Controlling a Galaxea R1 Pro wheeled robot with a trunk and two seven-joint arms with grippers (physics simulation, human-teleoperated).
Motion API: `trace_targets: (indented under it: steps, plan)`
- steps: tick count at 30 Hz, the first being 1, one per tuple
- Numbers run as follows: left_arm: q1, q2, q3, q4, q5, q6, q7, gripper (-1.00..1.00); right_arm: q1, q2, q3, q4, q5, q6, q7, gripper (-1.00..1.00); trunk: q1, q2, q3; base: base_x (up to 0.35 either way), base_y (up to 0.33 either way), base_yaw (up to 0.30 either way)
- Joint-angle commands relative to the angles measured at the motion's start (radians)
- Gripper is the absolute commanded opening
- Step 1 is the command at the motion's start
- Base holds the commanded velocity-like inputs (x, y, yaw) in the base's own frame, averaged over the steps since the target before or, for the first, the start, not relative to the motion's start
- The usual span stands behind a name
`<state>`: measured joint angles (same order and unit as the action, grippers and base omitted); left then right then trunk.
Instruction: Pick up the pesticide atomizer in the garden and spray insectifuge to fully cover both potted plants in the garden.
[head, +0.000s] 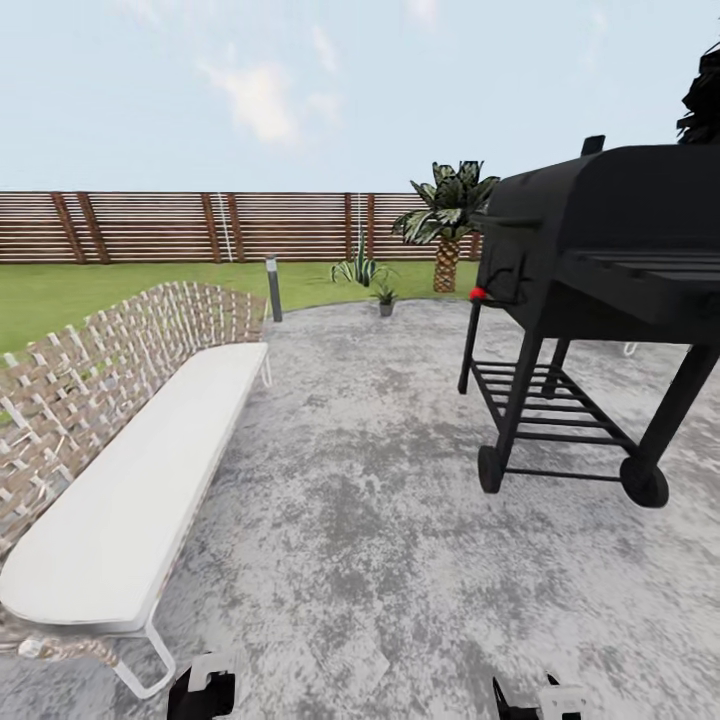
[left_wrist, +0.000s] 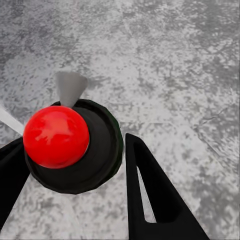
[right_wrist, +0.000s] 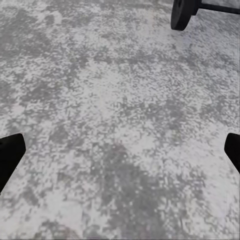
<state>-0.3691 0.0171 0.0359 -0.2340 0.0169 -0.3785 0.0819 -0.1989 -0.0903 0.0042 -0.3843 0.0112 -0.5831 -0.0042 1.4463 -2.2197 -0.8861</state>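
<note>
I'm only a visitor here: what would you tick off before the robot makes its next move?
1. Sprayer in hand: cannot tell. A dark round thing with a red ball sits between the left fingers; what it is stays unclear.
2. Right fingers free: ok, spread wide over paving.
3. Target in sight: ok, one small potted plant stands at the far paving edge.
4. Second plant located: cannot tell.
5. Way ahead: ok, open paving runs between the bench and the grill.
</note>
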Motion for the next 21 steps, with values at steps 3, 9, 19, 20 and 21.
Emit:
trace_targets:
  steps: [3, 9, 19, 20, 21]
  plan:
    - [-0.001, 0.0, 0.002, 0.001, 0.002, -0.003, -0.001, -1.0, -0.001, 0.0, 0.0, 0.0, 0.001, -0.003, 0.0, 1.0, 0.0, 0.0, -0.001, 0.333, 0.004, 0.0]
    - [-0.001, 0.0, 0.002, 0.001, 0.002, -0.004, -0.001, -1.0, -0.001, 0.0, 0.0, -0.001, 0.001, -0.003, 0.0, 1.0, 0.0, 0.0, -0.002, 0.334, 0.001, 0.0]
    - [-0.001, 0.0, 0.002, 0.0, 0.002, -0.004, -0.001, -1.0, -0.001, 0.0, 0.0, -0.001, 0.001, -0.003, 0.0, 1.0, 0.0, 0.0, -0.017, 0.334, 0.013, 0.0]
    - [-0.001, 0.0, 0.002, 0.0, 0.002, -0.004, -0.001, -1.0, -0.001, 0.0, 0.0, -0.001, 0.001, -0.003, 0.0, 1.0, 0.0, 0.0, -0.019, 0.327, 0.098, 0.0]
    - [-0.001, 0.0, 0.002, 0.0, 0.002, -0.004, -0.001, -1.0, -0.001, 0.0, 0.0, 0.0, 0.001, -0.003, 0.0, 1.0, 0.0, 0.0, -0.02, 0.324, 0.117, 0.0]
